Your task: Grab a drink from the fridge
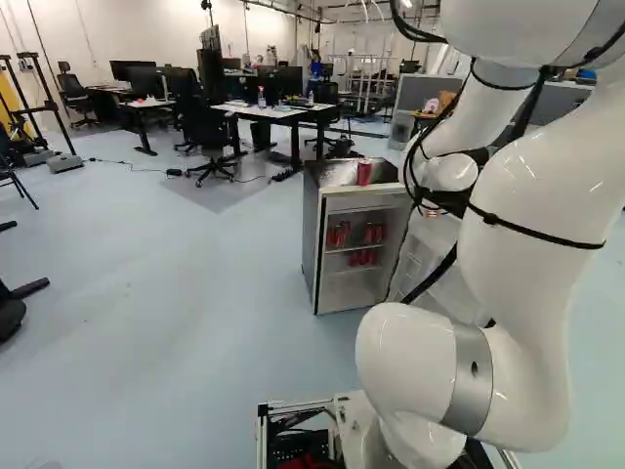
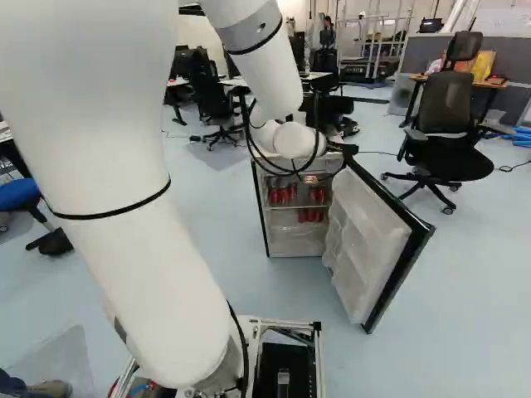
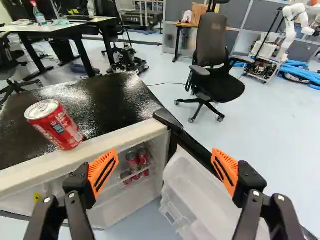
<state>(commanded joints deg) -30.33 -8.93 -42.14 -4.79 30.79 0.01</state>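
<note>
Fridge open, gripper [image 3: 165, 152] empty with fingers wide apart, cans ahead on the shelf.
Our targets, the red cans [image 3: 132, 161] inside the fridge [image 1: 310, 239], look like ordinary drink cans: probably fairly heavy if full, thin-walled, slick if chilled, dentable under a hard squeeze. We'd take one round the middle of its side, pads on opposite faces, can kept upright. From the wrist, they show ahead through the gap between the fingers, nearer one orange pad [image 3: 103, 172], well beyond reach of a grip. The lone can [image 3: 55, 125] on the fridge top sits outside that same finger. Open door [image 2: 373, 249] could get bumped going in.
</note>
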